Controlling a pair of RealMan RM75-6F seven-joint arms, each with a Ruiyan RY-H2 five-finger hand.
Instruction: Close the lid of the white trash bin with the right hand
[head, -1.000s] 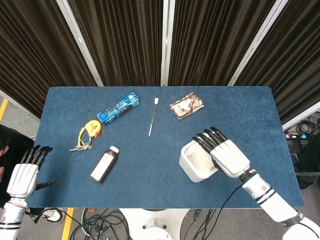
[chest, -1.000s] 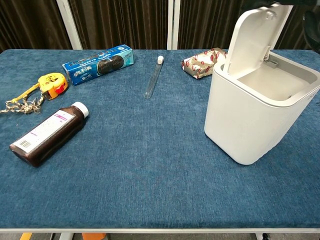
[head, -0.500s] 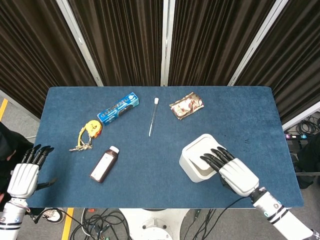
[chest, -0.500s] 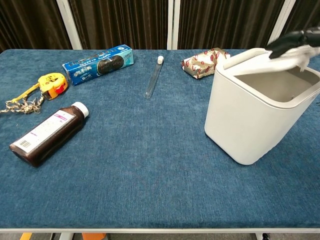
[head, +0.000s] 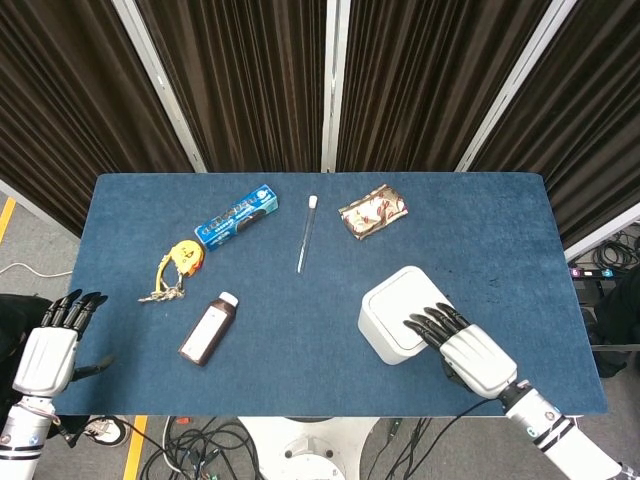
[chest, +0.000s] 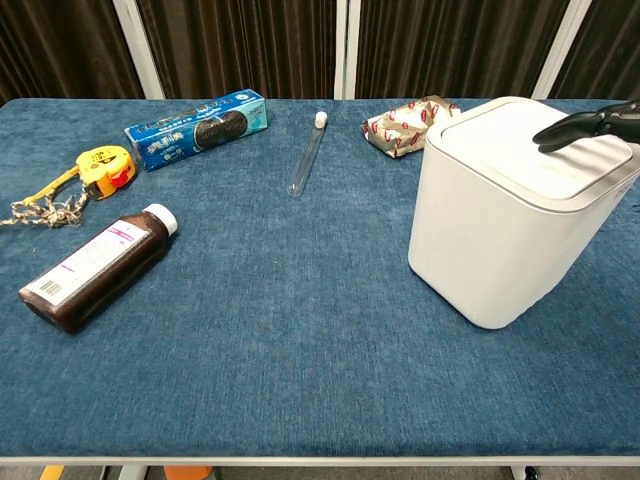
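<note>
The white trash bin (head: 400, 313) (chest: 500, 225) stands at the front right of the blue table, and its lid (chest: 520, 145) lies flat and closed on top. My right hand (head: 468, 352) reaches over the bin's near edge with its dark fingertips (chest: 583, 125) spread and resting on the lid, holding nothing. My left hand (head: 52, 347) hangs off the table's left front corner, fingers extended and apart, empty; it shows only in the head view.
On the table (head: 480, 235) lie a brown medicine bottle (head: 209, 329), a yellow tape measure with a keyring (head: 178, 264), a blue biscuit box (head: 236, 216), a thin tube (head: 306, 233) and a crumpled snack wrapper (head: 373, 210).
The bin's lid, upright a second ago, has swung down flat and closed. My right hand followed it down and drew back toward the front edge; its fingertips stay on the lid.
</note>
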